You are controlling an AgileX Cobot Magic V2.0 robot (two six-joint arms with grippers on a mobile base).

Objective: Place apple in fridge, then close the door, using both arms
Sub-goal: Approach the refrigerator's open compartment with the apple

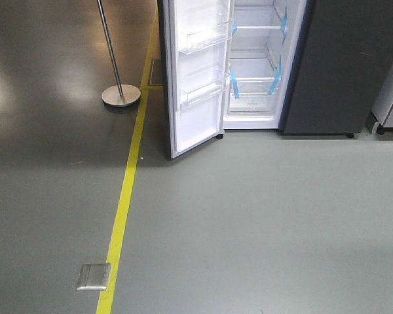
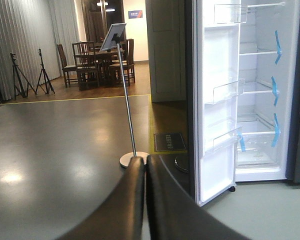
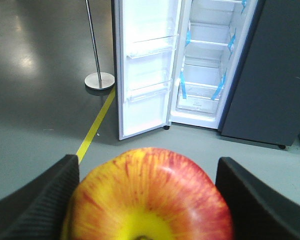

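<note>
- The round red-and-yellow apple [image 3: 150,190] is pinched in the right tool [image 3: 149,215], well apart from the tall dark grey fridge [image 1: 259,65] with its white inside
- The left tool [image 2: 146,167] is pressed together on nothing
- The white-lined door [image 1: 196,98] stands partly across the opening, so a wide reach could clip it
- A jolt on the approach might loosen the apple

1. The apple [image 3: 150,200] sits at the bottom centre of the right wrist view, and the bottom edge cuts off its lower part.
2. The upper edge of the front view cuts off the tops of the fridge [image 1: 255,72], the door [image 1: 196,78] and the stand pole [image 1: 110,46].
3. The left gripper [image 2: 146,167] is blurred and runs off the bottom edge.
4. The print on the floor plate [image 2: 169,141] is too small to read.
</note>
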